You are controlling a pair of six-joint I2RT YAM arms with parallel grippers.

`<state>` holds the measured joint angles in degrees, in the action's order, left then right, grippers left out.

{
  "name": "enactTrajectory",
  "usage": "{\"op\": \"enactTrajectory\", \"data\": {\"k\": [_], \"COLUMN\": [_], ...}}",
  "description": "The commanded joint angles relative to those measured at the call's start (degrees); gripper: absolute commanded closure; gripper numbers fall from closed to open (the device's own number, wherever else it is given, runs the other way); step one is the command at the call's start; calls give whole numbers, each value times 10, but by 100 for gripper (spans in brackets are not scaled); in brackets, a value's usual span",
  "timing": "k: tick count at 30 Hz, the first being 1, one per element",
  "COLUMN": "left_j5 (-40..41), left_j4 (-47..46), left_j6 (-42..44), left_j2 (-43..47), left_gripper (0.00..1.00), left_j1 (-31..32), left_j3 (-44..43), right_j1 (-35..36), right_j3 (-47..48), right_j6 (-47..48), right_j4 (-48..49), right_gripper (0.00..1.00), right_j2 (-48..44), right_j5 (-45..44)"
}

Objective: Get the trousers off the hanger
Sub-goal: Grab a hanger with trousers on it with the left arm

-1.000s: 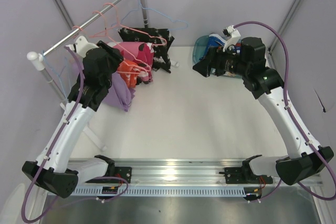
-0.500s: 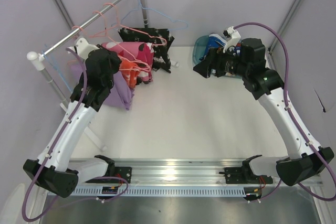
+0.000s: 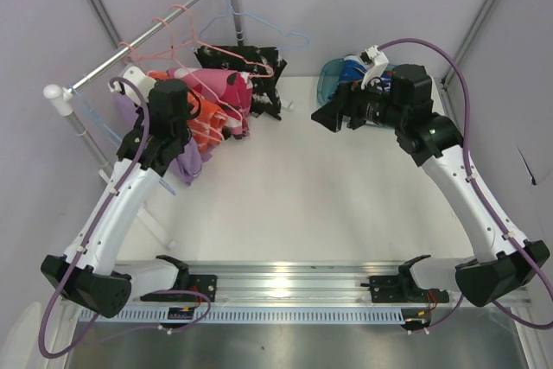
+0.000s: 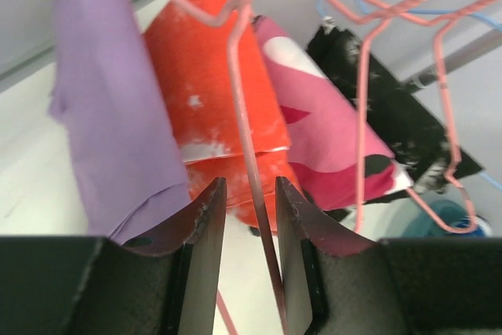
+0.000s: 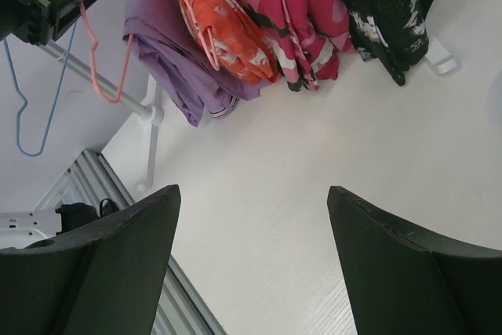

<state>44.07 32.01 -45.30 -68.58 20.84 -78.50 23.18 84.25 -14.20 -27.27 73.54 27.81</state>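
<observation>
Four small trousers hang side by side on three pink wire hangers and a blue one from the rail (image 3: 147, 36): lavender (image 4: 110, 115), orange (image 4: 204, 92), pink-magenta patterned (image 4: 329, 139) and black speckled (image 4: 392, 115). My left gripper (image 4: 249, 186) is up against the orange pair (image 3: 210, 123). Its jaws stand narrowly apart, with the lavender pair's pink hanger wire (image 4: 243, 115) running between them against the right finger, not pinched. My right gripper (image 5: 252, 189) hovers wide open and empty over the table, to the right of the rack (image 3: 333, 114). A blue-white-red cloth (image 3: 352, 66) lies in a teal tub.
The teal tub (image 3: 328, 79) stands at the back right behind my right arm. An empty blue (image 5: 31, 115) hanger dangles from the rail's near end. The rack's white foot (image 5: 149, 154) rests on the table at the left.
My left gripper has moved in against the orange trousers and its jaws have narrowed round the hanger wire. The lavender pair has swung aside. My right arm has edged slightly left.
</observation>
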Motion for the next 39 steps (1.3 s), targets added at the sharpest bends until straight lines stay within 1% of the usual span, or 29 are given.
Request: {"op": "enactTrajectory", "data": {"k": [1, 4, 6, 8, 10, 12, 13, 19, 24, 26, 28, 30, 33, 34, 37, 38, 39], "left_j5": [62, 93, 136, 176, 196, 214, 218, 243, 274, 281, 286, 287, 292, 294, 298, 299, 300], "left_j4": [54, 81, 99, 148, 202, 222, 237, 256, 301, 332, 356, 358, 366, 366, 366, 366, 365], "left_j6": [-15, -13, -14, -28, -55, -63, -70, -102, -132, -160, -187, -189, -204, -207, -207, -207, -205], "left_j2": [-2, -13, -37, -68, -88, -106, -109, -120, -147, -157, -161, -162, -165, -166, -172, -174, -176], "left_gripper": [63, 64, 64, 63, 63, 62, 62, 65, 65, 65, 65, 65, 68, 71, 75, 81, 85], "left_j1": [3, 17, 37, 53, 60, 62, 64, 75, 90, 94, 97, 97, 97, 97, 97, 97, 97], "left_j3": [-15, -31, -63, -104, -131, -142, -141, -130, -165, -176, -177, -176, -173, -174, -180, -182, -184], "right_j1": [3, 3, 3, 3, 3, 3, 2, 3, 3, 3, 3, 3, 3, 3, 3, 2, 2], "right_j3": [-4, -5, -4, -5, -6, -7, -7, -8, -11, -11, -13, -13, -13, -14, -19, -22, -22], "right_j6": [15, 19, 22, 24, 26, 30, 31, 36, 34, 34, 34, 34, 32, 32, 35, 35, 34], "right_j4": [20, 19, 20, 18, 16, 13, 12, 10, 11, 11, 11, 13, 14, 14, 20, 21, 23], "right_gripper": [17, 17, 17, 17, 17, 17, 17, 17, 17, 17, 17, 17, 17, 17, 17, 16, 16], "right_j2": [-6, -4, -2, -3, -4, -8, -7, -9, -9, -9, -10, -10, -12, -14, -23, -25, -25], "right_j5": [3, 3, 3, 1, 0, -3, -4, -7, -4, -4, -3, -2, 1, 2, 0, -2, -2]}}
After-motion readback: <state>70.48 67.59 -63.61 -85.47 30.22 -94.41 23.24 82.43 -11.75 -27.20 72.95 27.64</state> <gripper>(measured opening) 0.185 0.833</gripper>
